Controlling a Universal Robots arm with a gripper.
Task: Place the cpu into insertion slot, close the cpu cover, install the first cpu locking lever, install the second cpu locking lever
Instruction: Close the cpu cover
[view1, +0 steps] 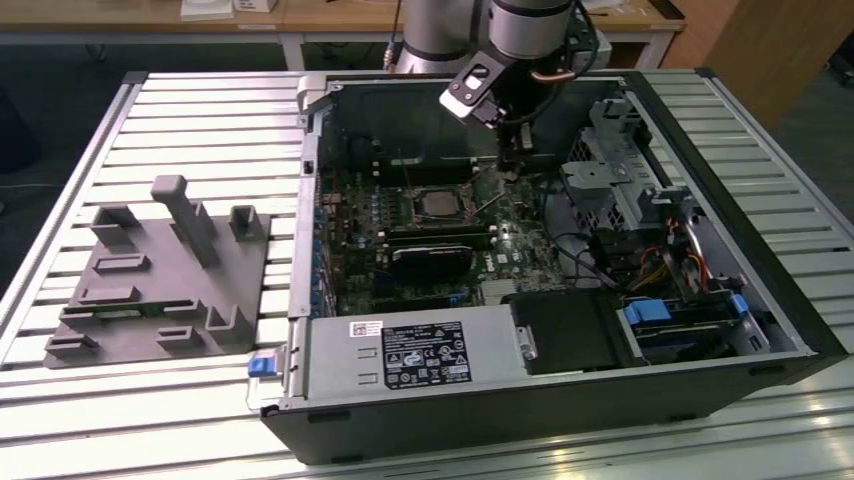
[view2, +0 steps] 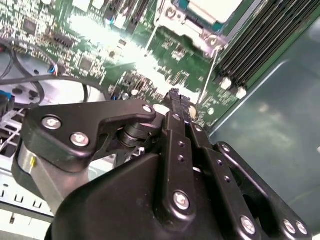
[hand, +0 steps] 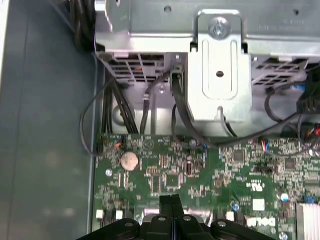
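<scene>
Gripper (view2: 175, 95), fingers pressed together on nothing, hangs over the motherboard (hand: 175, 170), with the cpu (view1: 435, 204) close by toward the exterior view's left.

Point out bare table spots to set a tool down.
Bare table slats lie between the grey fixture and the far edge, and between it and the near edge. A slim strip separates fixture and case. Inside the case it is crowded: motherboard, cables, pincer.
</scene>
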